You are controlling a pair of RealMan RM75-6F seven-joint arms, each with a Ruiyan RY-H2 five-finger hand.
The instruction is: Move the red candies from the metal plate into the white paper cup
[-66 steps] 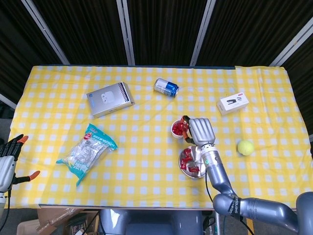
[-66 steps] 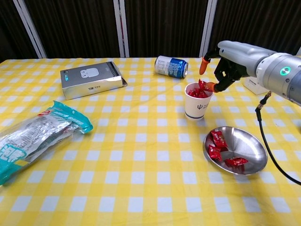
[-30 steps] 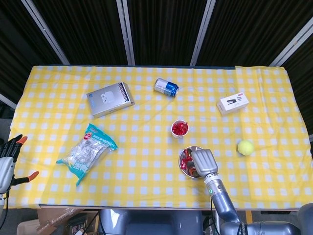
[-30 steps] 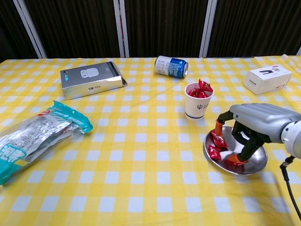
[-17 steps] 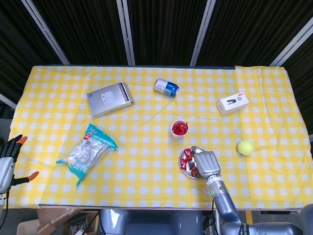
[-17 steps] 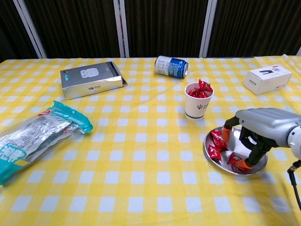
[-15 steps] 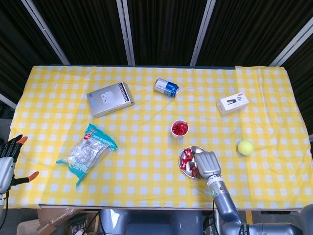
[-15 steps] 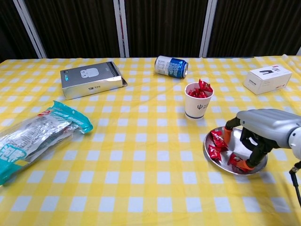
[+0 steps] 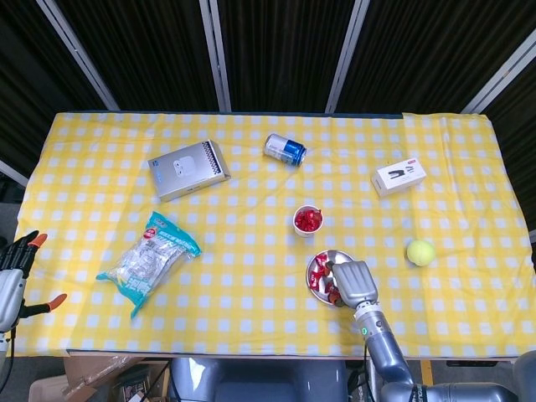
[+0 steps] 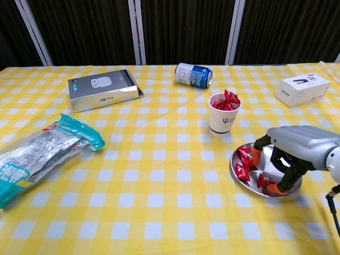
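The white paper cup stands mid-table, heaped with red candies; in the head view the cup sits just above the metal plate. The plate holds three red candies, one of them at its near edge. My right hand arches over the plate's right half, its fingers spread, with one orange fingertip down beside the near candy. Nothing is lifted. My left hand hangs off the table's left edge, fingers apart and holding nothing.
A blue can lies on its side behind the cup. A silver box and a snack bag lie to the left. A white box sits at the far right, and a tennis ball lies right of the plate.
My right hand left the cup, where it had dropped a candy, and came down over the plate. In the last half second it only settled slightly around the near candy.
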